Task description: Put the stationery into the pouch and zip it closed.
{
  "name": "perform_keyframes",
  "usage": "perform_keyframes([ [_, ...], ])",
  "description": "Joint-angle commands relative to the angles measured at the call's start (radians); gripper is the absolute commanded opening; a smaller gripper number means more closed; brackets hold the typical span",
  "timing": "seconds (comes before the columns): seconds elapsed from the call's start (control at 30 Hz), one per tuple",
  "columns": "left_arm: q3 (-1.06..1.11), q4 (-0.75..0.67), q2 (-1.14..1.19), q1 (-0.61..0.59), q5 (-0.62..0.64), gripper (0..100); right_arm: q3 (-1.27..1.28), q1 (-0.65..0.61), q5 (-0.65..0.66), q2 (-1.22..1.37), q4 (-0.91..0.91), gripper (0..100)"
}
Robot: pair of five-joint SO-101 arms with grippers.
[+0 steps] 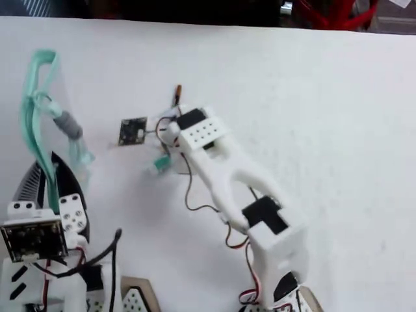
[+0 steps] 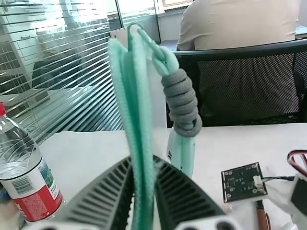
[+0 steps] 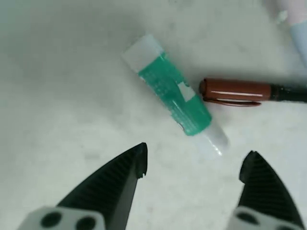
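Note:
The pouch (image 1: pixel 40 97) is clear with teal edging and a grey coiled pull (image 1: pixel 68 125). My left gripper (image 1: pixel 47 168) is shut on its teal edge, holding it upright at the table's left. In the left wrist view the black fingers (image 2: pixel 175 191) clamp the pouch (image 2: pixel 136 105) below the pull (image 2: pixel 183 103). My right gripper (image 3: pixel 192 160) is open just above the table. A green tube with clear ends (image 3: pixel 172 91) lies beyond its fingertips, a brown pen (image 3: pixel 240 91) touching its side. The high view shows the green tube (image 1: pixel 158 166) and the pen's end (image 1: pixel 176 95) by the right arm (image 1: pixel 221 162).
A water bottle (image 2: pixel 24 177) stands beside the left arm. The right arm's small camera board (image 1: pixel 133 131) hangs off its wrist near the pouch. White table (image 1: pixel 312 117) stretches open to the right and far side.

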Motion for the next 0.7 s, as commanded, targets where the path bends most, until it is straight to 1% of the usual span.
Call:
perform_keyframes([
  [0.0, 0.008, -0.049, 0.001, -0.007, -0.006, 2, -0.012, -0.022, 0.012, 0.033, -0.033, 27.0],
  [0.1, 0.018, -0.049, 0.001, -0.008, -0.006, 2, -0.012, -0.041, 0.012, 0.071, -0.038, 24.5],
  [0.23, 0.018, -0.051, 0.001, -0.004, -0.006, 2, -0.012, -0.048, 0.012, 0.077, -0.05, 15.9],
  [0.33, 0.015, -0.052, 0.001, -0.004, -0.006, 3, -0.012, -0.044, 0.012, 0.084, -0.076, 13.8],
  [0.47, 0.021, -0.052, 0.001, -0.004, -0.008, 3, -0.012, -0.042, 0.005, 0.073, -0.067, 14.1],
  [0.53, 0.023, -0.052, 0.001, -0.004, -0.008, 3, -0.012, -0.05, 0.005, 0.053, -0.03, 14.6],
  [0.6, 0.023, -0.052, 0.001, -0.004, -0.009, 3, -0.009, -0.076, 0.003, 0.025, 0.024, 19.0],
  [0.67, 0.021, -0.052, 0.001, -0.004, -0.006, 3, -0.009, -0.102, 0.003, -0.002, 0.067, 26.9],
])
